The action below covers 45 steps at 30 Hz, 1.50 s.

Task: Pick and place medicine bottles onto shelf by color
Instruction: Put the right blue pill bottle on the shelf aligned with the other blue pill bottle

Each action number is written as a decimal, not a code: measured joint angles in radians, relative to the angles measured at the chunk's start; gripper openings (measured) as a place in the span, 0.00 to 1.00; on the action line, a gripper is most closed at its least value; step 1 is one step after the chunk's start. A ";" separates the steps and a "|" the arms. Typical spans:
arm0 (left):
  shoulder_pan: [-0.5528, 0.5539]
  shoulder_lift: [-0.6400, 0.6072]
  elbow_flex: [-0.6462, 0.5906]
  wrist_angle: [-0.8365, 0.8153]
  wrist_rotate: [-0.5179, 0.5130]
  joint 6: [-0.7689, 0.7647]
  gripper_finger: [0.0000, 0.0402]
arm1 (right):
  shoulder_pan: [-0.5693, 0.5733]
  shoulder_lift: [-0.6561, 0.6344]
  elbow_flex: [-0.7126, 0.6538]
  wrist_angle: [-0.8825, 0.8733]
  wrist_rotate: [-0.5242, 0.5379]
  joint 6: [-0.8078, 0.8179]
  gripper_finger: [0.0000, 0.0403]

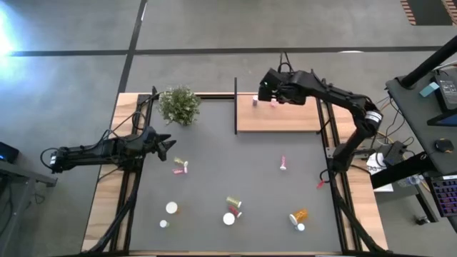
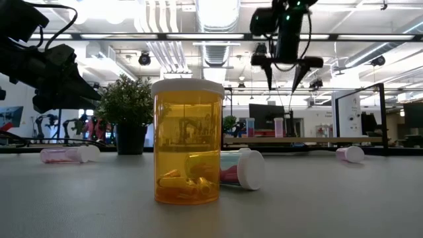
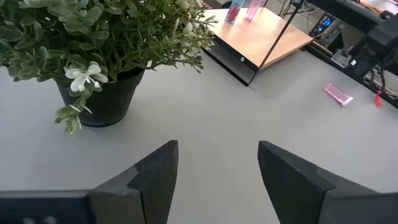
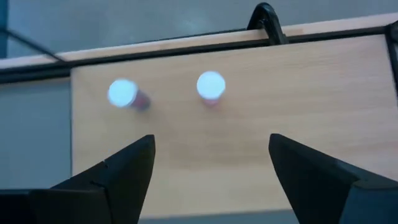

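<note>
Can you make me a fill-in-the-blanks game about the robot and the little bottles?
1. The number of pink bottles standing on the wooden shelf is ____.
2. The right gripper hangs over the shelf with its fingers ____.
3. The left gripper points toward a green ____ in a dark pot.
4. In the low view, the closest thing standing on the table is a big orange bottle with a ____ cap.

Missing words: two; open; plant; white
</note>
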 joint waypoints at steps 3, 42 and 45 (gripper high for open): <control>0.000 0.000 0.000 0.000 0.000 0.000 0.51 | 0.064 -0.043 0.000 -0.035 0.042 0.020 0.75; 0.000 0.000 0.000 0.000 0.000 0.000 0.51 | 0.818 0.122 0.000 -0.111 -0.135 0.678 0.74; 0.000 0.000 0.000 0.000 0.000 0.000 0.51 | 0.838 0.131 -0.004 -0.192 -0.165 0.860 0.72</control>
